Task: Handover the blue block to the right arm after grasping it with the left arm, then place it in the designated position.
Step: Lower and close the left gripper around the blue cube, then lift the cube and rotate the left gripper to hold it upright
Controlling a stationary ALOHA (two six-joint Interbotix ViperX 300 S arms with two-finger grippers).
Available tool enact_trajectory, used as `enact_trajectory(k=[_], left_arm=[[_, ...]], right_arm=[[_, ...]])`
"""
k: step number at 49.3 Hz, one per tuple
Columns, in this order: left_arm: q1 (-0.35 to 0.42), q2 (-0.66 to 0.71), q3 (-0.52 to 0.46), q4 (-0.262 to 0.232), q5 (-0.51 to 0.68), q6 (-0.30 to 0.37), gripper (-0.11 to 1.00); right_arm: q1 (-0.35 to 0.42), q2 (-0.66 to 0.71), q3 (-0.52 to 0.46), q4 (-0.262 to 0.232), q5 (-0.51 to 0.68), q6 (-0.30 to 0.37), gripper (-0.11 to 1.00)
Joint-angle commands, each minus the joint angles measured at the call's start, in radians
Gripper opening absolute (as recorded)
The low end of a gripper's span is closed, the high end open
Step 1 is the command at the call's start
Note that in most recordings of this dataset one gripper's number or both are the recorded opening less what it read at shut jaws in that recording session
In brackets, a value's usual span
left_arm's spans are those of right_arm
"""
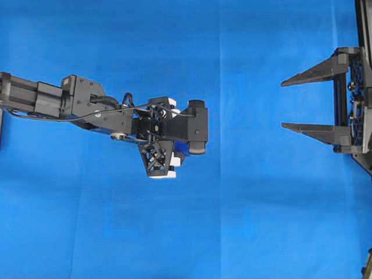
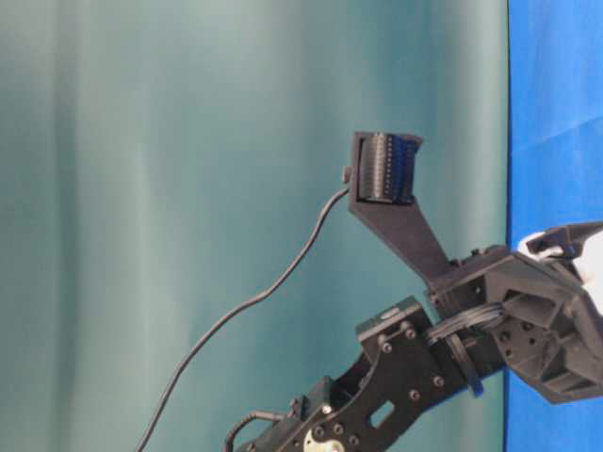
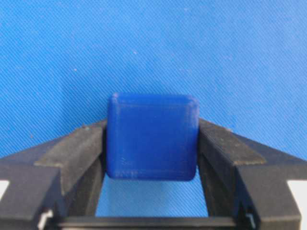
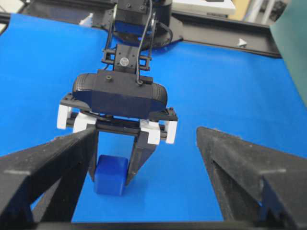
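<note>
The blue block (image 3: 151, 139), a small dark-blue cube, rests on the blue cloth with my left gripper (image 3: 151, 125) shut on it; both black fingers press its sides. The right wrist view shows the same block (image 4: 111, 173) on the cloth under the white-trimmed left gripper (image 4: 110, 181), which points down at a slant. From overhead the left gripper (image 1: 168, 156) covers the block. Far to the right, my right gripper (image 1: 283, 104) is wide open and empty, its fingers pointing left toward the left arm. The right gripper (image 4: 146, 130) is well short of the block.
Blue cloth (image 1: 261, 203) covers the whole table. A black rail (image 4: 225, 28) and the left arm's base (image 4: 139, 19) stand at the far end in the right wrist view. A green backdrop (image 2: 188, 188) fills the table-level view behind the left arm (image 2: 509, 320).
</note>
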Motion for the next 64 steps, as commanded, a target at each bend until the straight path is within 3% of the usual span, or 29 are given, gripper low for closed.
enact_trajectory(k=[1, 26, 64], left_arm=[[0.000, -0.017, -0.020, 0.003, -0.006, -0.002, 0.48], [0.000, -0.043, -0.018, 0.003, 0.015, -0.003, 0.48], [0.000, -0.387, -0.092, 0.003, 0.295, 0.000, 0.48]], right_arm=[[-0.003, 0.006, -0.021, 0.003, -0.005, -0.002, 0.97], [-0.002, 0.006, -0.025, 0.003, -0.005, -0.002, 0.97], [-0.002, 0.002, -0.028, 0.003, -0.005, 0.000, 0.97]])
